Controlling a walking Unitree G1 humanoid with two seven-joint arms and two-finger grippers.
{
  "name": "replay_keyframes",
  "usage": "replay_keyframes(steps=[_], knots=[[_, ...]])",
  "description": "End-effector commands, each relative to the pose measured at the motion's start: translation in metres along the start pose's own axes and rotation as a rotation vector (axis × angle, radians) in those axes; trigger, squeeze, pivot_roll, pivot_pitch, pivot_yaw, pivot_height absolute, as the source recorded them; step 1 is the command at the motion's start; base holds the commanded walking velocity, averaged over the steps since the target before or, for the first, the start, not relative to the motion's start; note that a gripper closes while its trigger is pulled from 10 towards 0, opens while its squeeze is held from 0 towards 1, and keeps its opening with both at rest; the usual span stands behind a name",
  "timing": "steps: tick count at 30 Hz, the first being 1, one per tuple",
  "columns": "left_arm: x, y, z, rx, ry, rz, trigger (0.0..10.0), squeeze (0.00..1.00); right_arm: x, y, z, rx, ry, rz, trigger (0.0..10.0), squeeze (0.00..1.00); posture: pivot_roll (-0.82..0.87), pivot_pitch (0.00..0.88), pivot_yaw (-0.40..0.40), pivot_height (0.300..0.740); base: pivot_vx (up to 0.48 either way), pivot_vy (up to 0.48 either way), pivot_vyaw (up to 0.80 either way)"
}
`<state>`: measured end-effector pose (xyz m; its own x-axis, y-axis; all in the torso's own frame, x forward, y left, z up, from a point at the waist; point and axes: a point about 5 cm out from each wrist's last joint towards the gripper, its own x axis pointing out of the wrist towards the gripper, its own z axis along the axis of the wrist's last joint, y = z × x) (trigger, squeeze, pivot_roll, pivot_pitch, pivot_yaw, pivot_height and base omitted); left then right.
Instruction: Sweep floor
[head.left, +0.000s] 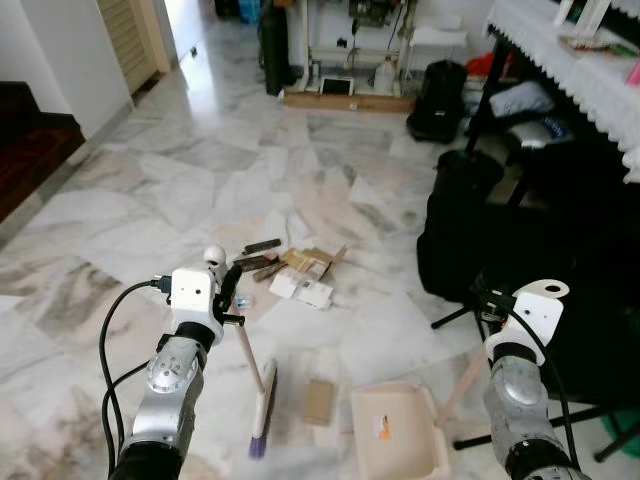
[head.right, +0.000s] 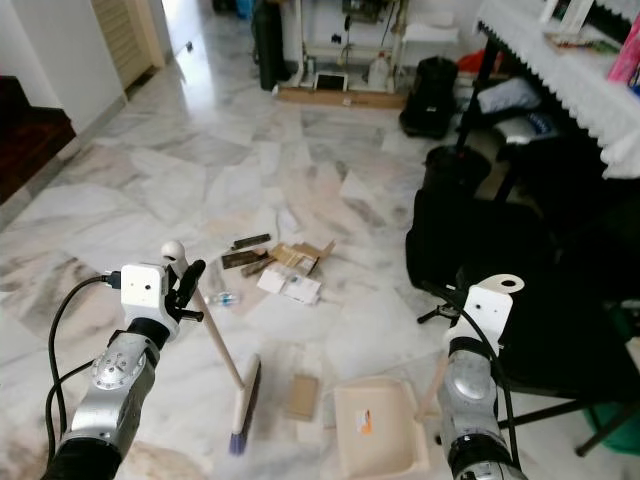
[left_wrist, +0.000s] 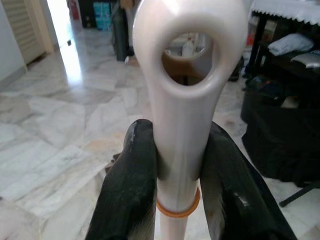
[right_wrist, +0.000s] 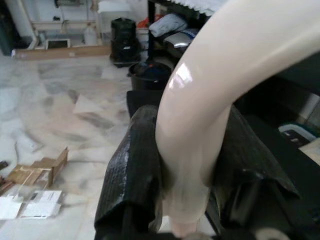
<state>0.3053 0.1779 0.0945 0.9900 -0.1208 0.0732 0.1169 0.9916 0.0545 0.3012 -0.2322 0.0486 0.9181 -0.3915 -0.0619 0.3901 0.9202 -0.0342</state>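
Left eye view: left gripper (head.left: 229, 290) clamped on broom (head.left: 250, 370), bristles on floor (head.left: 200, 170) beside dustpan (head.left: 398, 430); right gripper (right_wrist: 182, 165) clenched around dustpan handle; cardboard scraps (head.left: 300, 270) ahead.

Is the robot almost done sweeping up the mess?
Not yet. The left gripper holds the broom and the right gripper holds the dustpan, both down on the floor. One cardboard piece lies beside the dustpan. The litter pile farther ahead is unswept, and the dustpan looks empty.
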Motion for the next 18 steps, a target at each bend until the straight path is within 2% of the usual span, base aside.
replay_keyframes(steps=[1,15,18], knots=[[0.0050,0.0016,0.0122,0.006,-0.050,0.001,10.0,0.00,0.0035,0.0043,0.0099,0.016,-0.046,0.011,10.0,0.00,-0.01,0.000,-0.017,0.740,0.307,0.000,0.00],[0.0040,0.0009,0.0112,0.004,-0.046,-0.002,10.0,0.00,0.0027,0.0048,0.0087,0.009,-0.042,0.014,10.0,0.00,-0.01,0.000,-0.021,0.740,0.306,0.000,0.00],[0.0042,-0.0004,0.0111,0.006,-0.046,-0.006,10.0,0.00,0.0023,0.0054,0.0081,0.010,-0.040,0.018,10.0,0.00,0.00,0.000,-0.021,0.740,0.084,0.000,0.00]])
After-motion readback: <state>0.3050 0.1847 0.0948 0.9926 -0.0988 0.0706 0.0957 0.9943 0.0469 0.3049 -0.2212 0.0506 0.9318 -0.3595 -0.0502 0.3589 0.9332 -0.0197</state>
